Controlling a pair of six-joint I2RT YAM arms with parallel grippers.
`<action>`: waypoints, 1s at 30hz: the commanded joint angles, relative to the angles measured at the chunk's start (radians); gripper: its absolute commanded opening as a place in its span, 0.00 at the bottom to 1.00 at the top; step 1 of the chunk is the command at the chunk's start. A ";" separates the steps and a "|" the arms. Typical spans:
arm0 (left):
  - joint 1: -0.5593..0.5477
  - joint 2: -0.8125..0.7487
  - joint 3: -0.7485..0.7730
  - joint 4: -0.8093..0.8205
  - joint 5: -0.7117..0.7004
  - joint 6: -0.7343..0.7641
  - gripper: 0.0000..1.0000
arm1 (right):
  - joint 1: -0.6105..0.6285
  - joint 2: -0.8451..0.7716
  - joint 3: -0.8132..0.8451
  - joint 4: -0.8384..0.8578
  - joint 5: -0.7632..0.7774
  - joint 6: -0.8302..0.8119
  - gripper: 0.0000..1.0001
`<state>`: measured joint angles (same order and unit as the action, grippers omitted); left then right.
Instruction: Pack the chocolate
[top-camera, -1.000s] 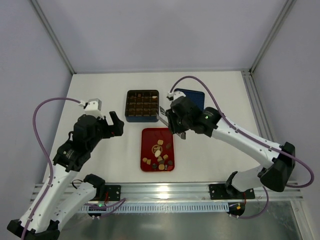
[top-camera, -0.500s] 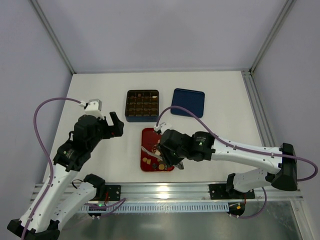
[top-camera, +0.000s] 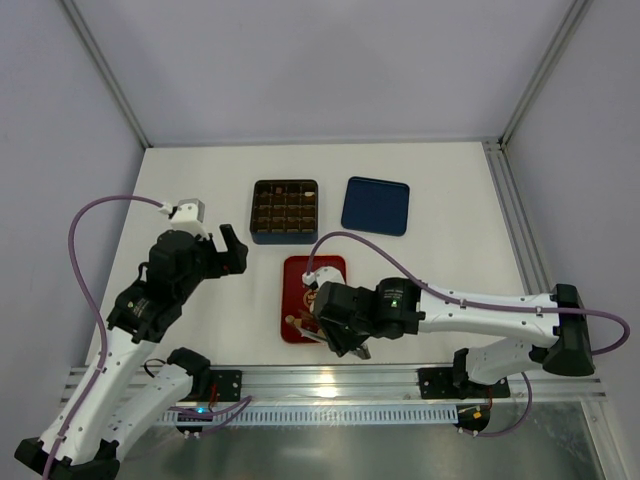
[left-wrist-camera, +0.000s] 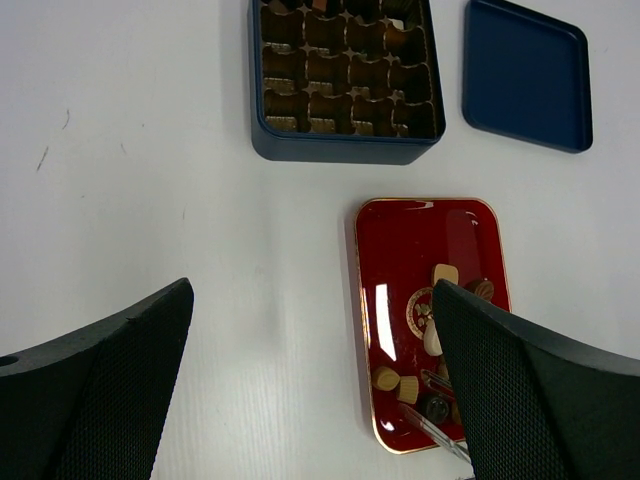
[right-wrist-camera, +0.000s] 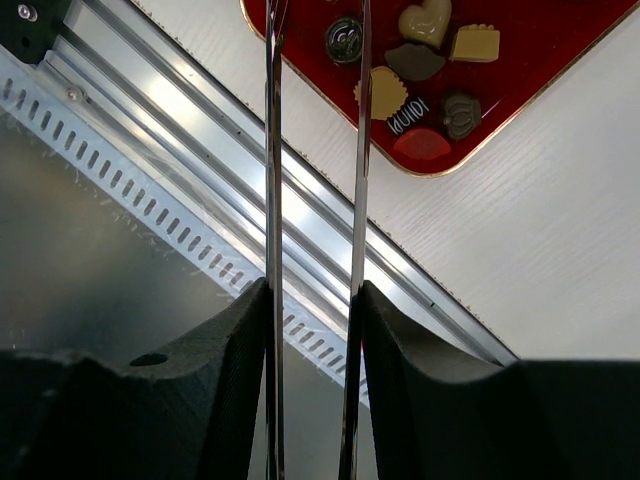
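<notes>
I have the right gripper (top-camera: 322, 322) low over the red tray (top-camera: 340, 265), its thin blades slightly parted and empty above the chocolate (right-wrist-camera: 425, 50) to pick one for the box (top-camera: 285, 211); left gripper (left-wrist-camera: 310, 385) waits wide open.

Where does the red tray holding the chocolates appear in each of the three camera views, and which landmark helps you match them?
Top external: the red tray lies centre, just below the blue box, its near part hidden by the right arm.
Left wrist: red tray sits lower right, below the blue box.
Right wrist: only a corner of the tray shows, top right.
Shared landmark: the chocolates lying in the tray.
</notes>
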<state>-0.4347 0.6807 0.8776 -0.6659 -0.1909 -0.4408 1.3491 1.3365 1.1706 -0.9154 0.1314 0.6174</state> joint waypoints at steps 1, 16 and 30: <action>-0.002 -0.003 -0.008 0.006 -0.015 0.005 1.00 | 0.019 0.000 0.023 -0.019 0.004 0.045 0.42; -0.002 -0.013 -0.012 0.009 -0.018 0.005 1.00 | 0.033 0.070 0.035 -0.003 0.010 0.035 0.38; -0.002 -0.017 -0.014 0.008 -0.021 0.004 1.00 | 0.030 0.089 0.054 -0.030 0.063 0.028 0.35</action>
<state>-0.4347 0.6777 0.8688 -0.6655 -0.1955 -0.4408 1.3746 1.4246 1.1782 -0.9375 0.1566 0.6495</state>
